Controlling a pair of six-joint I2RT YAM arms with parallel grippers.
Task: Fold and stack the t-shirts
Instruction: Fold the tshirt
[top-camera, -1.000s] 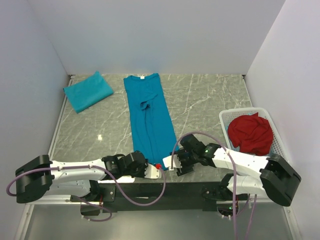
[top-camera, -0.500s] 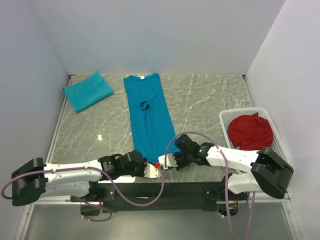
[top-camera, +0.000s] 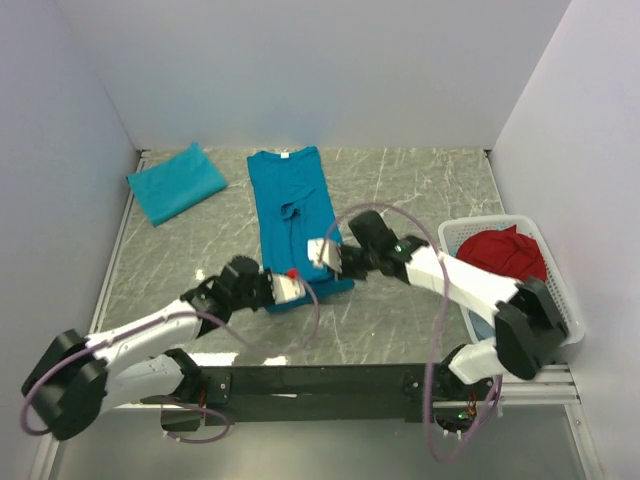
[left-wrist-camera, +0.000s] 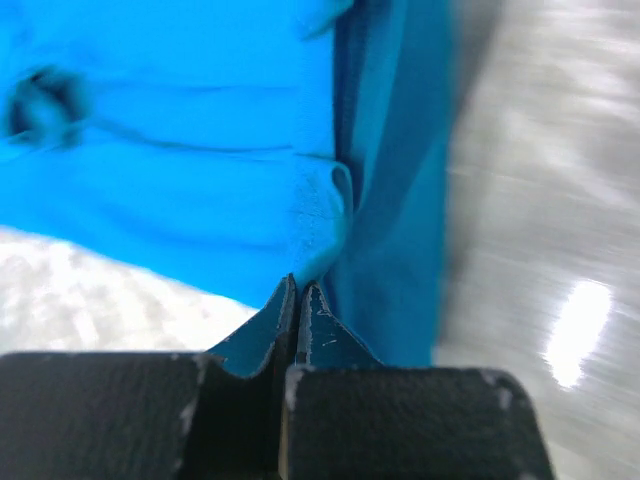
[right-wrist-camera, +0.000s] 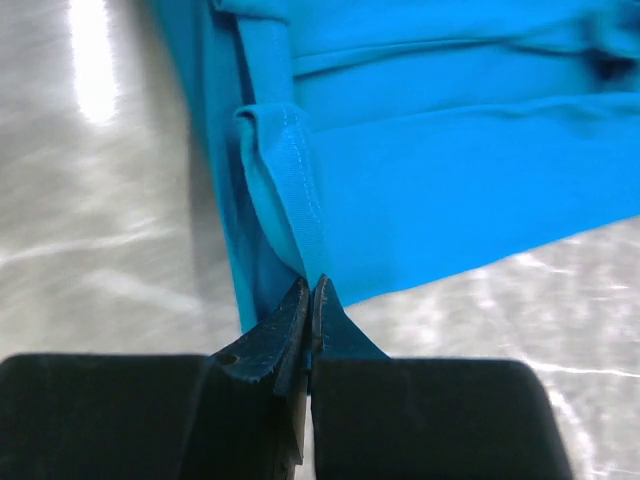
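A long teal-blue t-shirt (top-camera: 290, 195), folded into a narrow strip, lies in the middle of the table with its collar at the far end. Its near hem is lifted off the table and doubled back toward the collar. My left gripper (top-camera: 289, 284) is shut on the hem's left corner; the left wrist view shows the cloth (left-wrist-camera: 200, 200) pinched at the gripper (left-wrist-camera: 300, 288). My right gripper (top-camera: 324, 251) is shut on the right corner, with the cloth (right-wrist-camera: 450, 150) caught at the gripper (right-wrist-camera: 310, 283). A second t-shirt (top-camera: 175, 182) lies folded at the far left.
A white basket (top-camera: 455, 232) holding a bundled red cloth (top-camera: 500, 262) stands at the right edge of the marbled table (top-camera: 420, 190). White walls close in the back and both sides.
The right gripper closed on the hem at the table's near edge. Both grippers then rose and carried the hem away from the near edge toward the collar, shortening the shirt.
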